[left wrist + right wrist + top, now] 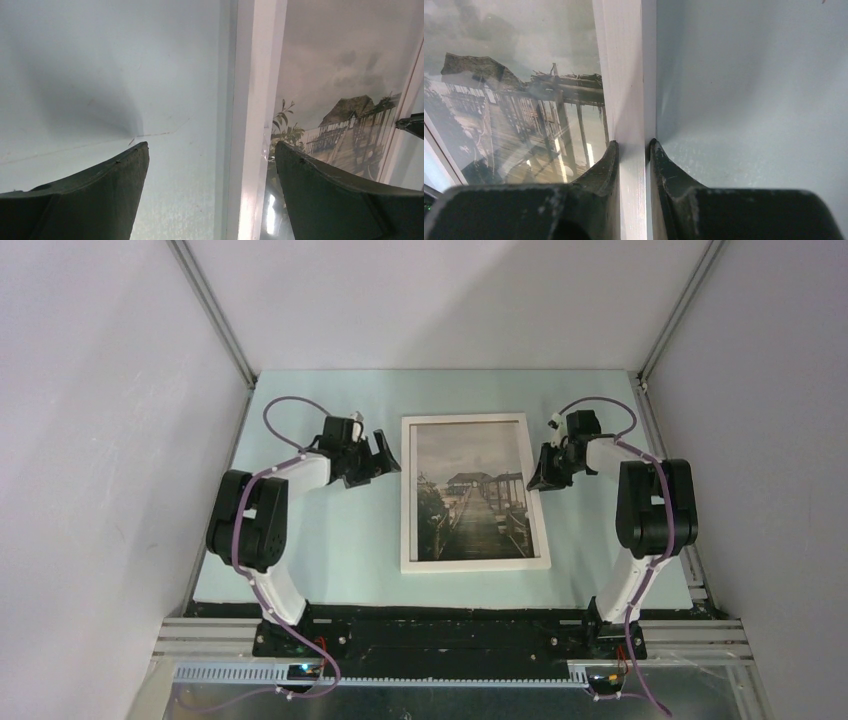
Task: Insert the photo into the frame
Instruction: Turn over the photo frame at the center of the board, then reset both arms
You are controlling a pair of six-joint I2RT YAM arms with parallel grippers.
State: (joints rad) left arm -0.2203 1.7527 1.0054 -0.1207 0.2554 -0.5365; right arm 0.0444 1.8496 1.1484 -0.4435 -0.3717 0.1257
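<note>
Nothing readable here, far as I can tell. The frame (pixel 475 565) is plain white with no lettering I can make out. The photo (pixel 472 490) is just a pier scene, with no caption, number or logo legible in any of the three views.

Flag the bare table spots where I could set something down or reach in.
Free: table near-left of the frame; the near-right patch beside it; the strip behind it to the back wall. Crowded: both long sides farther back, left gripper open there, right gripper clamped on the frame.
</note>
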